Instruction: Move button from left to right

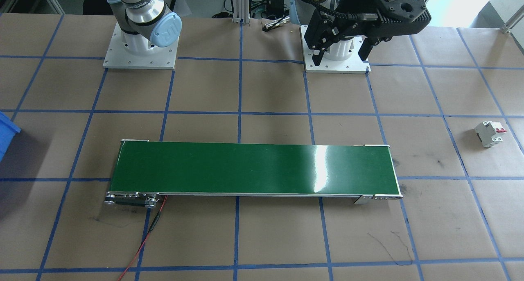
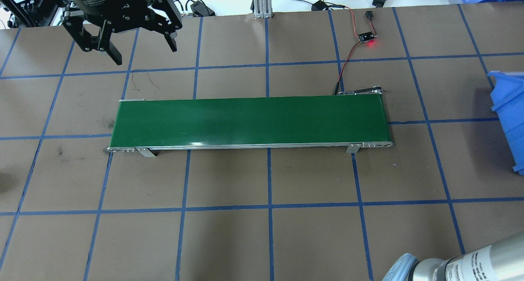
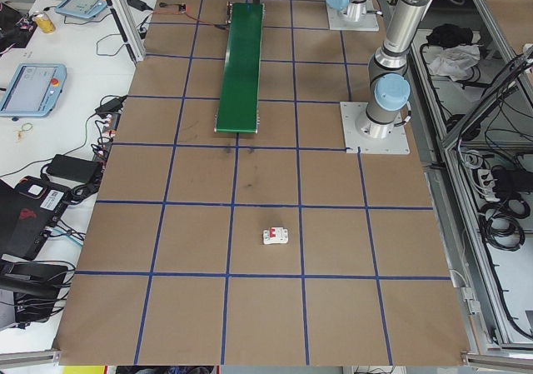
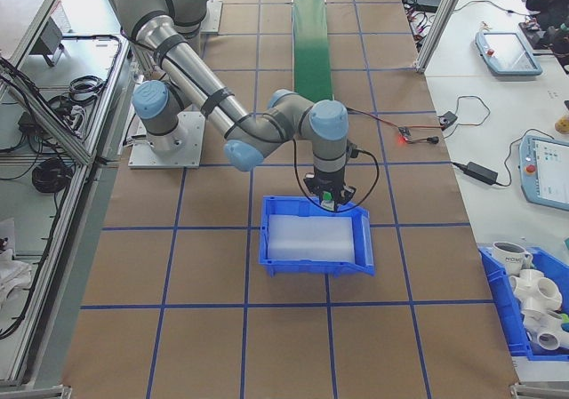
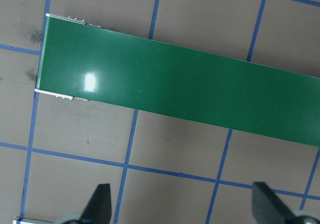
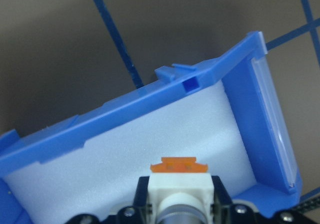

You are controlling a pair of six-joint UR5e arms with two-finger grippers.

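The right gripper [image 6: 178,215] clamps the small white-bodied, orange-based button [image 6: 178,183] above the white-foam-lined blue plastic bin [image 6: 210,79], long axis vertical, orange base pointing down. The left gripper [image 2: 143,53] hangs spread wide, holding nothing.

Robotics lab: taped-grid table [image 2: 229,232], teach pendants [image 3: 32,89], cable-strewn benches [image 4: 498,106].

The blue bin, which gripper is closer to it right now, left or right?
Right. The right gripper hangs directly over the blue bin, holding the button above its white foam. The left gripper is open at the far end of the table, beyond the green conveyor.
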